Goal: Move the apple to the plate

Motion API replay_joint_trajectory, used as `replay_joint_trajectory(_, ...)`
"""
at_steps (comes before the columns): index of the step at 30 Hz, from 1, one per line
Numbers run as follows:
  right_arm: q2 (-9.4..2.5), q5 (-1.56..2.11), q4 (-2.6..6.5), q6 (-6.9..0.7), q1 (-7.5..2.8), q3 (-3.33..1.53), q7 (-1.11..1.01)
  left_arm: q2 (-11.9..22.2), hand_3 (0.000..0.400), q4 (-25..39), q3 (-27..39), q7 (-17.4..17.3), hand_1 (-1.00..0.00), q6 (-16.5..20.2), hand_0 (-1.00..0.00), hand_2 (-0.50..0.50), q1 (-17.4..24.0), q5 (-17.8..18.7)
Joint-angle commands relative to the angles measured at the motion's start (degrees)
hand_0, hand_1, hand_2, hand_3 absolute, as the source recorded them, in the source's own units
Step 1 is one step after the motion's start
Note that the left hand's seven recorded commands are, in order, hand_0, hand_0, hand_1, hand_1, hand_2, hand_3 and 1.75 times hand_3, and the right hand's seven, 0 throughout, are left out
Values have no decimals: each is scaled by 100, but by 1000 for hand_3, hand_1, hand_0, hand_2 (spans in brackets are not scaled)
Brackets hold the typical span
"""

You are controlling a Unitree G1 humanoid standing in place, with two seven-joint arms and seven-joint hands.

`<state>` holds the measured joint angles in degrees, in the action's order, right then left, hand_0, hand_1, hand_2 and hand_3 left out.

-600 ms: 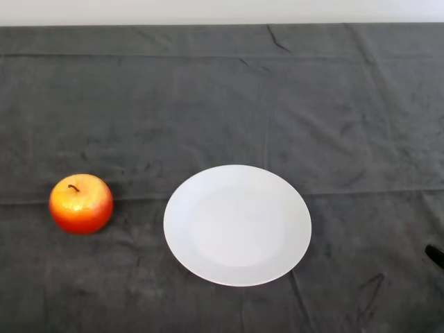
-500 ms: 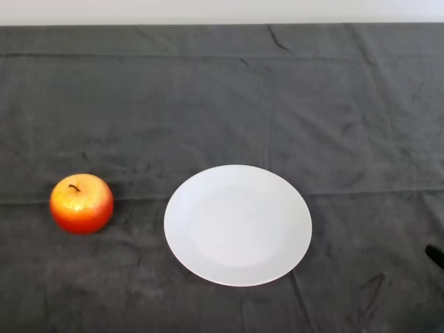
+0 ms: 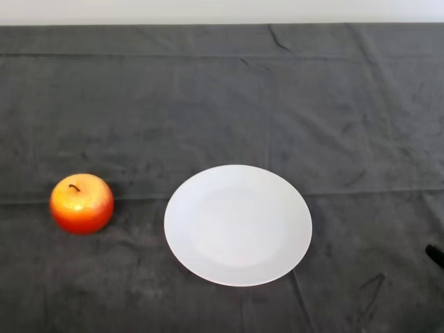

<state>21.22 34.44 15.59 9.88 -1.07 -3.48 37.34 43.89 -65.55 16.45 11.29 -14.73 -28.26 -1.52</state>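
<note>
I have one camera only, on the head, looking steeply down on the dark cloth (image 3: 222,104) over the table from the robot's own side. It faces forward, so the cloth's far edge runs straight along the top with a pale strip of wall (image 3: 222,10) behind it. The view sits near enough that the cloth fills it side to side, the plate (image 3: 238,225) low of centre and the apple (image 3: 81,202) towards my left edge

Even, soft overhead light; the apple (image 3: 81,203) shows faint glare.
</note>
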Motion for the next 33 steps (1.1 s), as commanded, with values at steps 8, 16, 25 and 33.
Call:
replay_joint_trajectory(8, -133, 86, 231, -293, 60, 26, -49, 137, 0, 849, -351, -410, 0, 429, 0, 0, -290, -116)
replay_joint_trajectory(16, -147, 66, 227, -305, 59, 48, -62, -52, 0, 2271, -519, -839, 0, 1076, 0, 0, 84, -34)
replay_joint_trajectory(25, -175, 27, 218, -329, 55, 91, -88, -169, 0, 4190, -606, -1260, 0, 1835, 0, 0, 812, 73)
replay_joint_trajectory(33, -200, -10, 209, -353, 52, 131, -113, -225, 0, 5171, -737, -1556, 0, 2229, 0, 0, 1258, 13)
